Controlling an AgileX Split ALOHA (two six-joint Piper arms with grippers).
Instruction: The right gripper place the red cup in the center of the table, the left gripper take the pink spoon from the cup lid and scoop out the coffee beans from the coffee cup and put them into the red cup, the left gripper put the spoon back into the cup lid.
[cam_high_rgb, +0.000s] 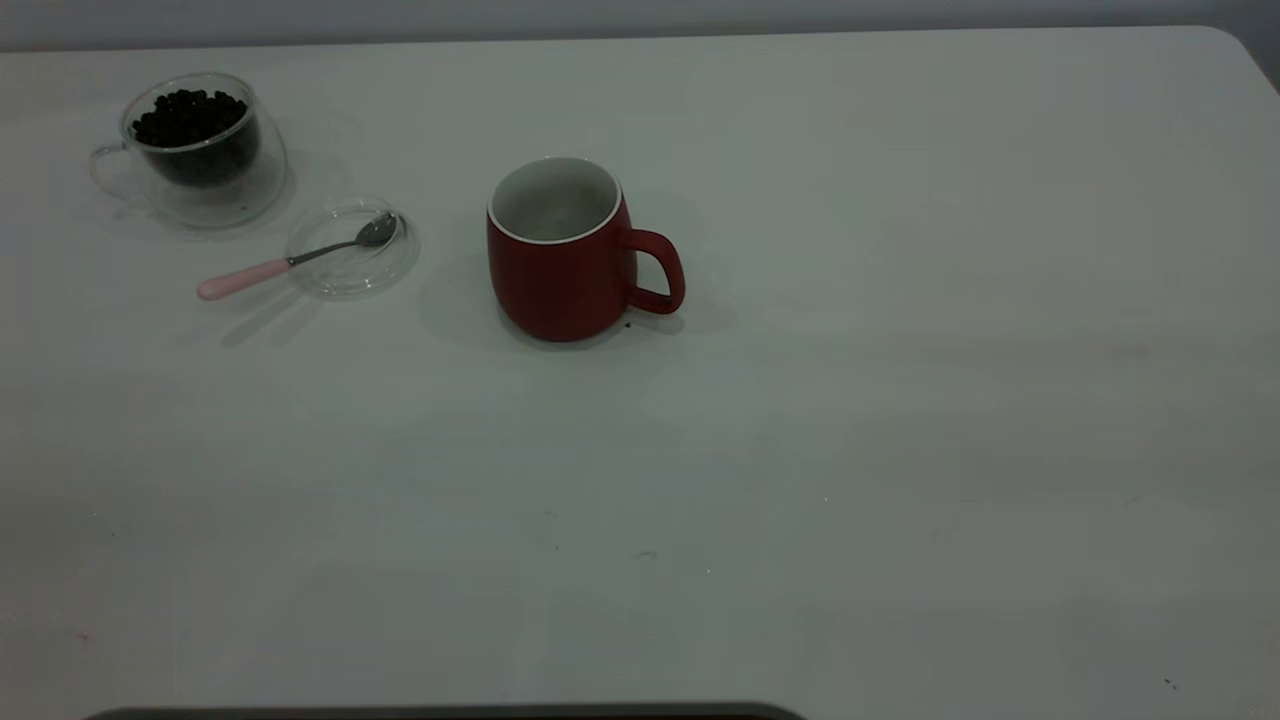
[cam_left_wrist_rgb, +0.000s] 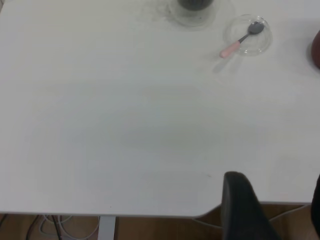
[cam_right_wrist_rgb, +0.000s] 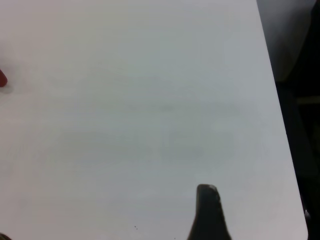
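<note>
one red cup (cam_high_rgb: 560, 262) stands upright near the middle of the table (cam_high_rgb: 900, 420), handle toward the right arm's side. one pink spoon (cam_high_rgb: 300, 258) lies beyond on one cup lid (cam_high_rgb: 352, 248), bowl inside, handle overhanging. one coffee cup (cam_high_rgb: 195, 148) holds coffee beans (cam_high_rgb: 190, 116) farthest back. left gripper (cam_left_wrist_rgb: 270, 210) and right gripper (cam_right_wrist_rgb: 212, 215) sit well apart from all items; the left is part open, the right nearly fully open.
</note>
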